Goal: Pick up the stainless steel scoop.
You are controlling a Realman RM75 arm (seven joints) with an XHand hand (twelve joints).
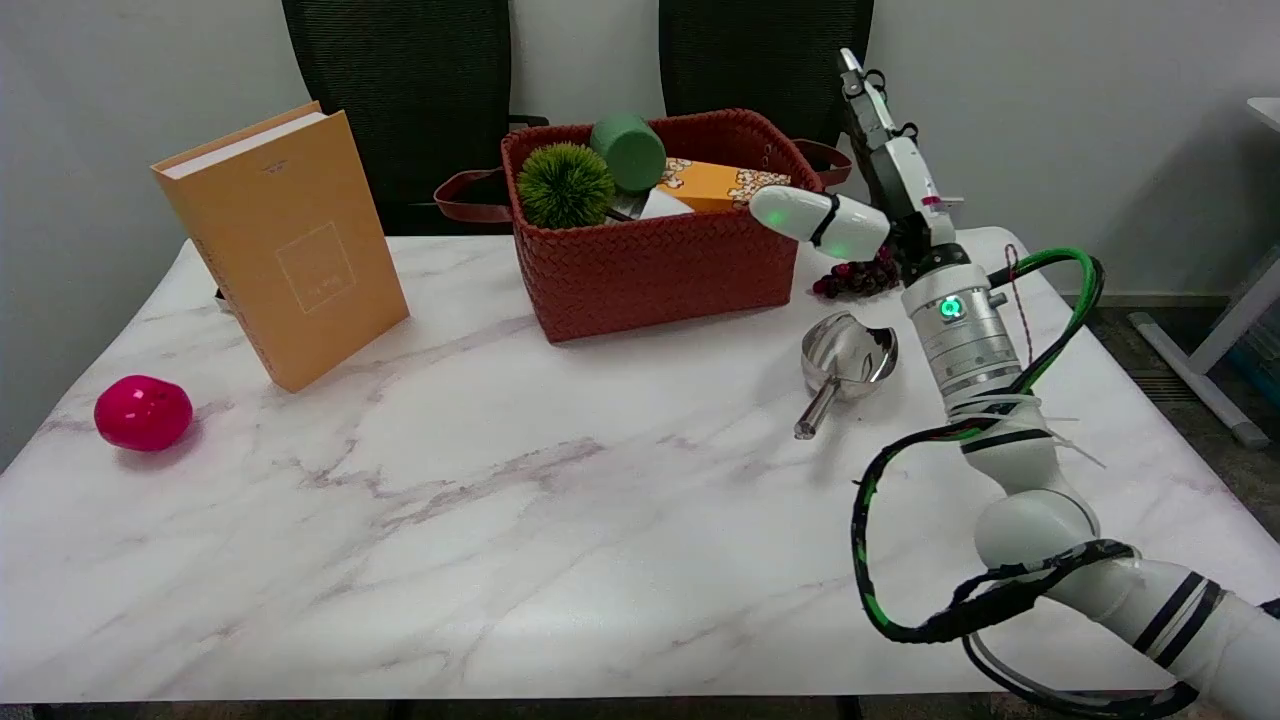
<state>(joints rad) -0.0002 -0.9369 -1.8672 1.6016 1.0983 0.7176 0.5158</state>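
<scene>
One target, not yet held | left to right: ball (143, 412) far left, book (285, 243) upper left, basket (650, 262) top centre, scoop (846, 361) right of centre, lying on table (520, 520), handle toward lower left | right hand (880, 150) raised above scoop, upper right, fingers apart, holding nothing | step: approach | next: descend, close on handle.

A single head view looks down and across the white marble-patterned surface (500, 520) from above its near edge, facing the pale back wall (1050, 100) and two black mesh chair backs (400, 90). It stands close enough that the near edge runs along the bottom of the frame, with the far edge about a third of the way down. The white right arm (1040, 520) enters from the lower right corner.
</scene>
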